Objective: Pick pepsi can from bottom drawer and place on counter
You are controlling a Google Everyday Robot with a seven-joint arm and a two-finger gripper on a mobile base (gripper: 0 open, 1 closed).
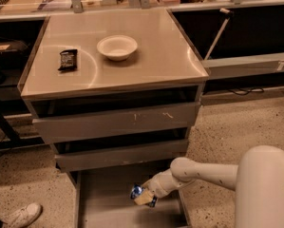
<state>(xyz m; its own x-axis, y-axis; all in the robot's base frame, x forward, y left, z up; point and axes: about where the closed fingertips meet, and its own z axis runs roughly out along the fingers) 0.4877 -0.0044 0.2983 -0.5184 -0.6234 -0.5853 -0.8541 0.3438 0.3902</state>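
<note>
The pepsi can, small and blue with a silver end, is held in my gripper just above the floor of the open bottom drawer, a shallow grey tray pulled out at the foot of the cabinet. The gripper is shut on the can, and my white arm reaches in from the lower right. The counter, a glossy beige top with a thin rim, lies well above the can.
A white bowl and a dark snack packet sit on the counter. Two grey drawers with tall fronts stand slightly open above the bottom drawer. A white shoe is on the floor at lower left.
</note>
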